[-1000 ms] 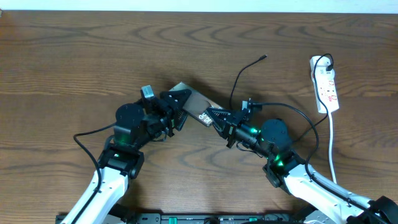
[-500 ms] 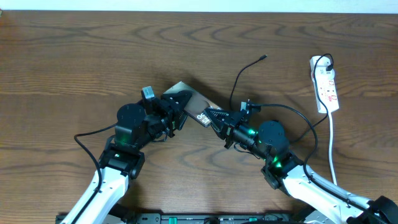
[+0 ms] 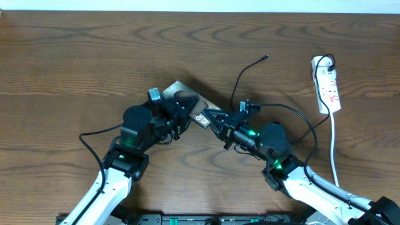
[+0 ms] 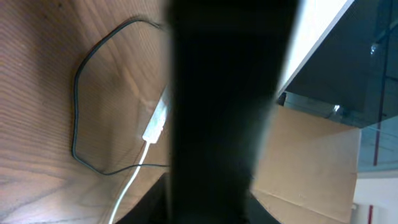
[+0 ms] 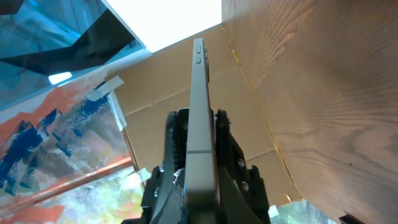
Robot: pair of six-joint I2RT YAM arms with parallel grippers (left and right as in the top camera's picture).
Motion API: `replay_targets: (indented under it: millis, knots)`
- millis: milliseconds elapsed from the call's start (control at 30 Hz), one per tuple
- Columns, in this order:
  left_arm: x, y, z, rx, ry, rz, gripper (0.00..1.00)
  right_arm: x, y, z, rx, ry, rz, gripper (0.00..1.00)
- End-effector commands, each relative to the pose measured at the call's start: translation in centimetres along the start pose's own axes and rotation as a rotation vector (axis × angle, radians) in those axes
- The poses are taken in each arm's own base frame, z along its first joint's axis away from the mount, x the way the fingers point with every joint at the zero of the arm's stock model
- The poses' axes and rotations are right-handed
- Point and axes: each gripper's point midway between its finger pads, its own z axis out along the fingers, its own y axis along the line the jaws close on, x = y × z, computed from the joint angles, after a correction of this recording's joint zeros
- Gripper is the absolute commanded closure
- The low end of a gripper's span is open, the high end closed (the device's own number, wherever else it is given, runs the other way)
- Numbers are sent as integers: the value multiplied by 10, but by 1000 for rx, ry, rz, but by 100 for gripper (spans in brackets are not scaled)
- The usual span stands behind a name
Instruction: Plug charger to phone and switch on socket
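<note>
The phone (image 5: 199, 81) is clamped edge-on between the right tool's (image 5: 198, 146) fingers.

Phone, charger cable and power strip: positions

The phone (image 3: 201, 107), a flat silver-grey slab with white lettering, is held diagonally above mid-table and is seen edge-on (image 5: 200, 124) in the right wrist view. The thin black charger cable (image 3: 248, 67) is looped beside it, with its tip lying unconnected. The white power strip (image 3: 327, 87) is laid lengthwise at the right, well apart, with a black plug seated at its far end.
</note>
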Motion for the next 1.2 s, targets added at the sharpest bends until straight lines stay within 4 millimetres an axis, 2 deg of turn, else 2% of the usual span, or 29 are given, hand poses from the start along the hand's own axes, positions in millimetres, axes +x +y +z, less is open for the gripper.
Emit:
replay_targets:
  millis: [0,433,567,733,800,967,1067,1167]
  knots:
    - [1,-1,3,-2,11,13,80,6,13,1,-39,13,-2,99]
    - [1,-1,3,-1,11,13,92,3,12,2,-37,-4,0,98]
    - [1,-1,3,-2,11,12,92,2,10,2,-26,-7,4,90]
    - [1,0,3,-4,10,12,92,1,2,2,7,-7,11,74]
    - [-2,13,2,-55,-2,-15,92,0,-4,2,29,-9,18,67]
    - [-6,49,-3,-197,-33,-86,92,-3,-8,1,47,-21,-14,58]
    - [-7,72,-9,-292,-48,-132,92,-16,-10,-1,63,-65,-169,50]
    - [-6,88,-14,-358,-55,-165,92,-40,-13,-6,98,-157,-361,47]
